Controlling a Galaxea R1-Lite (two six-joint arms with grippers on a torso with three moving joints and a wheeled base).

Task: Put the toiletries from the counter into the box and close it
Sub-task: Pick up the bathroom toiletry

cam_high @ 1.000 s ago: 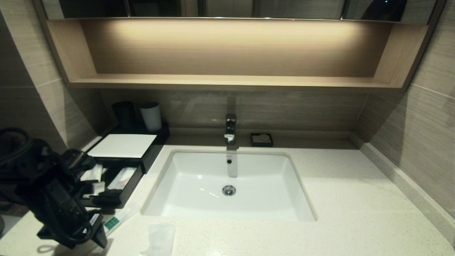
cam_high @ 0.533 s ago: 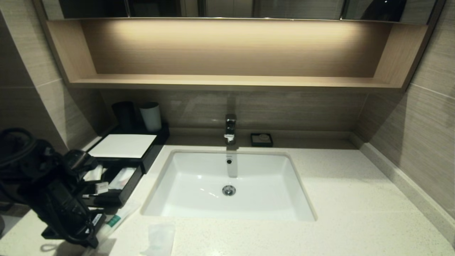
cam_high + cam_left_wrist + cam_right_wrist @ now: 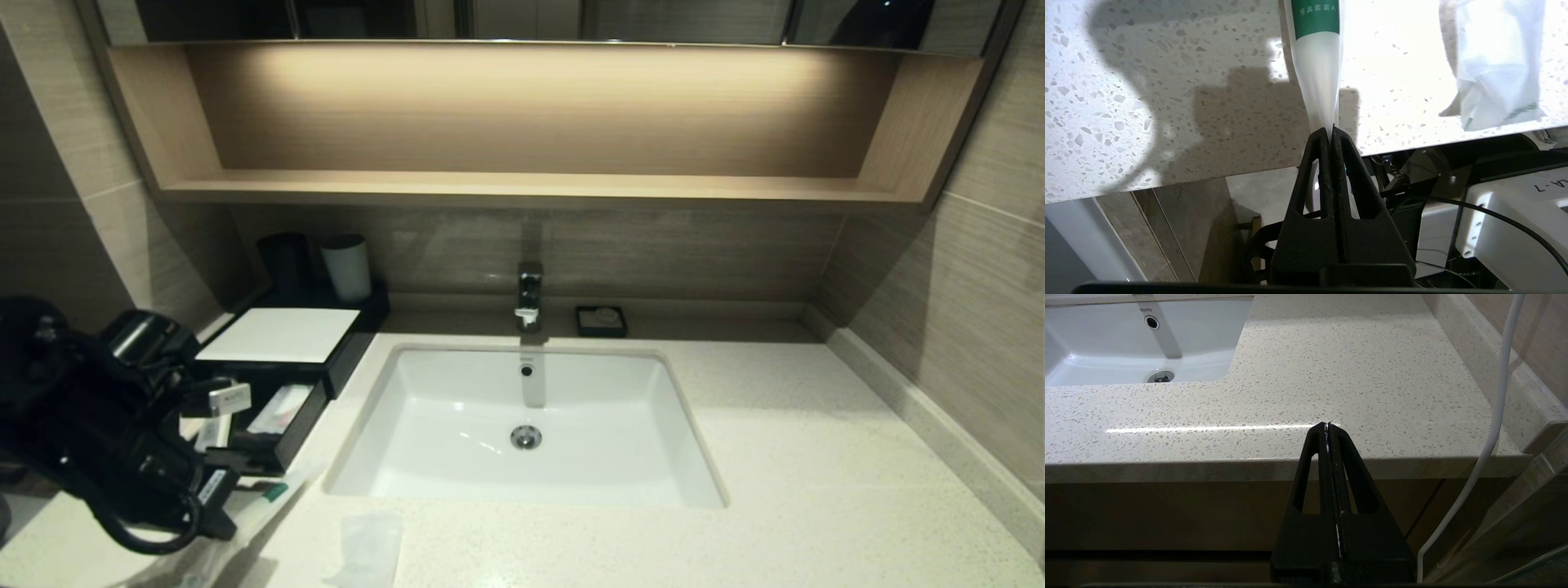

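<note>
My left gripper (image 3: 1331,130) is shut on the tail end of a long clear packet with a green label (image 3: 1316,61), near the counter's front left edge. In the head view the packet (image 3: 273,492) slants over the counter (image 3: 816,457) just in front of the box's pulled-out drawer (image 3: 282,418). The black box (image 3: 282,335) with a white top stands at the left, and packets lie in its drawer. A flat white sachet (image 3: 367,545) lies on the counter in front of the sink; it also shows in the left wrist view (image 3: 1494,69). My right gripper (image 3: 1327,425) is shut and empty, parked above the counter's front edge.
The white sink (image 3: 629,457) fills the middle, with a faucet (image 3: 530,294) behind it. A dark cup (image 3: 283,261) and a pale cup (image 3: 347,267) stand behind the box. A black soap dish (image 3: 602,320) sits by the back wall. A wooden shelf (image 3: 522,186) hangs above.
My left arm has risen a little and its wrist has turned. The green-labelled packet has shifted up and right, toward the drawer. The sachet and the right arm have not moved.
</note>
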